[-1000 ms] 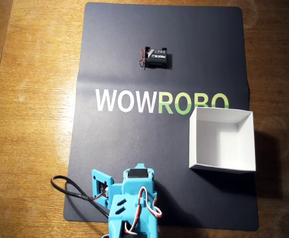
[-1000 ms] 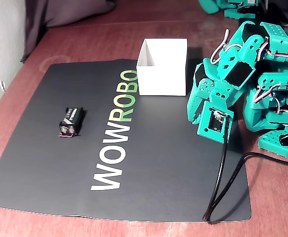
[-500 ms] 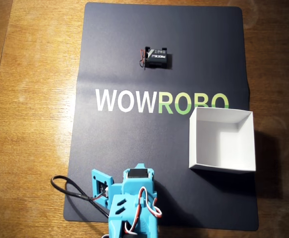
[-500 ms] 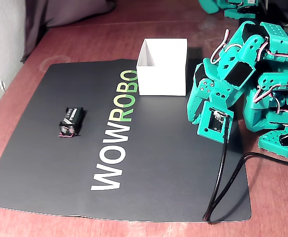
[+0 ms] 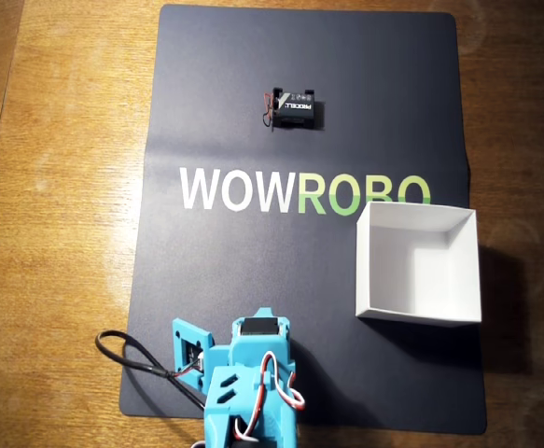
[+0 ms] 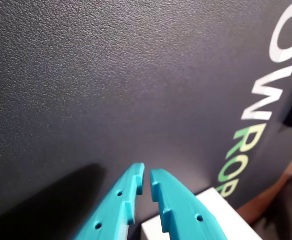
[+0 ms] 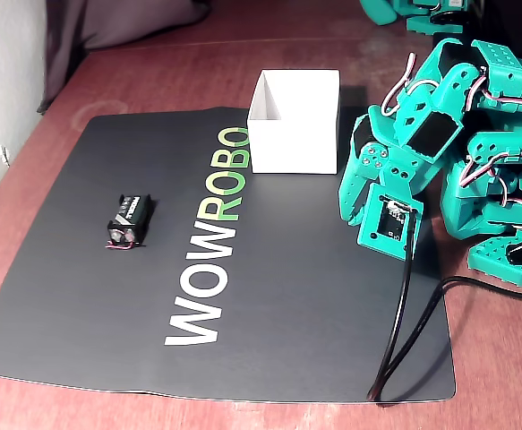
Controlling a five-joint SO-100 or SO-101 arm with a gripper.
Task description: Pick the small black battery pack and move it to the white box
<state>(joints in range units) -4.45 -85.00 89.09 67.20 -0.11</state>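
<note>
wooden table (image 5: 57, 233) carries a dark mat (image 5: 234, 271) printed with wowrobo lettering (image 5: 304, 189). going left to right in the overhead view, a black cable (image 5: 132, 359) loops off the mat's near left corner, then comes the turquoise arm (image 5: 248, 387) at the near edge, then the small black battery pack (image 5: 295, 109) lying flat far up the mat, well apart from the white box (image 5: 419, 264), which sits open-topped on the mat's right side. in the wrist view the gripper (image 6: 144, 182) has its jaws nearly together, with only a slim gap and nothing between them.
</note>
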